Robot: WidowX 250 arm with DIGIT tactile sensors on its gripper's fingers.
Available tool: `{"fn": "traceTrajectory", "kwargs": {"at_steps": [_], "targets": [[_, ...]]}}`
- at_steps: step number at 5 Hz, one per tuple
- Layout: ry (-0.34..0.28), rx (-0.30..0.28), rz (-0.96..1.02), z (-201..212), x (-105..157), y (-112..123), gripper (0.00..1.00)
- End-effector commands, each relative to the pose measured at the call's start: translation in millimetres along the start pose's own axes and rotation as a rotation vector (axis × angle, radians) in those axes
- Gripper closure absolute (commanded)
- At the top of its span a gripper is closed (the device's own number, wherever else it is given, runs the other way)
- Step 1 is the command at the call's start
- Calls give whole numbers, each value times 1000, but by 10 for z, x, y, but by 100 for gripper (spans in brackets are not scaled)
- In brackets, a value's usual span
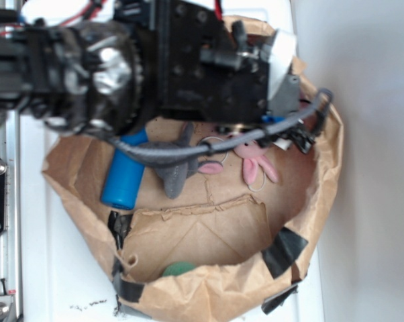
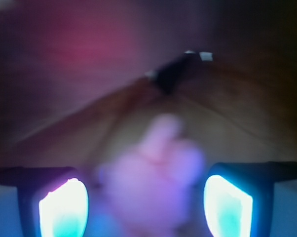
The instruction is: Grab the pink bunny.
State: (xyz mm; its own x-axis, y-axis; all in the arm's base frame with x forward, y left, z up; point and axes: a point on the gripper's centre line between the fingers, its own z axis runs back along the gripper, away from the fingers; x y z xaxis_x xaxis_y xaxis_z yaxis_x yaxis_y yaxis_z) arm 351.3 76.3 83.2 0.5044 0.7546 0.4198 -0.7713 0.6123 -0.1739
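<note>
The pink bunny [image 1: 256, 161] lies inside the brown paper bag [image 1: 209, 295], near its far right side, with its long ears pointing toward the bag's front. My gripper [image 1: 277, 134] hangs right over the bunny's upper part and hides it. In the blurred wrist view the pink bunny [image 2: 156, 177] sits between my two glowing fingers, and my gripper [image 2: 146, 202] is open. A gap shows on each side of the plush.
A grey plush toy with a pink ear [image 1: 178, 168] lies just left of the bunny, and a blue cylinder [image 1: 125, 174] lies further left. A green object [image 1: 178, 270] peeks out at the bag's front. A grey cable [image 1: 188, 153] crosses over the toys. Crumpled bag walls ring everything.
</note>
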Motion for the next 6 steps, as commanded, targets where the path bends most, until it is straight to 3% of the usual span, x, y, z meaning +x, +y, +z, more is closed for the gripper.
{"fn": "traceTrajectory", "kwargs": {"at_steps": [1, 2, 4, 5, 6], "targets": [[-17, -48, -196, 108, -250, -529, 0], [-29, -35, -246, 101, -319, -556, 100], [-60, 7, -252, 90, -268, -498, 100], [-87, 74, -254, 32, -290, -439, 100], [-90, 85, -259, 48, -319, -377, 100]]}}
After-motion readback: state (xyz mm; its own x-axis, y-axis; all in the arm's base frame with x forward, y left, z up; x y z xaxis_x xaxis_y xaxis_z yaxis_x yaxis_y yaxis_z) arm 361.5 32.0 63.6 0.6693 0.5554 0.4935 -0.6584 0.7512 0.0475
